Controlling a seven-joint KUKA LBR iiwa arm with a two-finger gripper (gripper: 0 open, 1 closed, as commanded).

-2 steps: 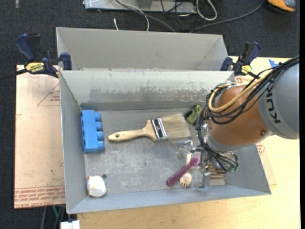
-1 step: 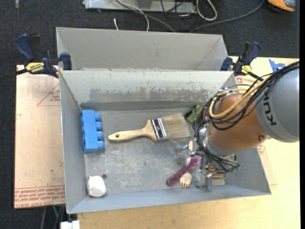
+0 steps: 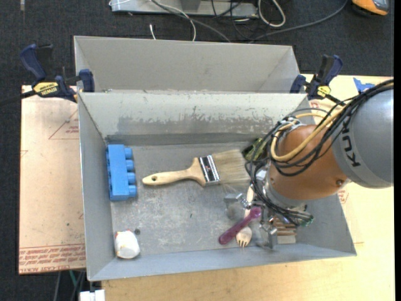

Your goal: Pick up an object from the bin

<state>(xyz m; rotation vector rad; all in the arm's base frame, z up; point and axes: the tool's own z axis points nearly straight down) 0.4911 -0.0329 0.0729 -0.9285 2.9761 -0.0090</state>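
Camera view: tool (image 3: 266,224) low in near-right part of bin (image 3: 188,121), tucked under orange wrist cover (image 3: 307,168) and cable loops. Opening of tool: cannot tell, masked from above by the cover.

Nearest thing: purple-handled utensil (image 3: 241,226) across a separate pale wooden fork, lying slantwise on bin floor just left of tool, far end running in beneath it. Held or merely beside: not determinable. Likely pick candidate, judged by position only.

Small brown-and-dark item (image 3: 285,235) on right of tool, partly underneath; kind unclear. Wooden paintbrush (image 3: 194,173) just beyond, bristle end close against the cover. Blue block (image 3: 121,172) at far left and white lump (image 3: 127,244) in near-left corner, both well apart.

Risks, as judged:
- Thin, round-looking handle; prone to rolling or pivoting out on an off-centre grip.
- Two things caught at once, given the crowding under the tool.
- Bristles nudged or dragged by cover on lift.
- Sloped near wall close by; scrape possible.
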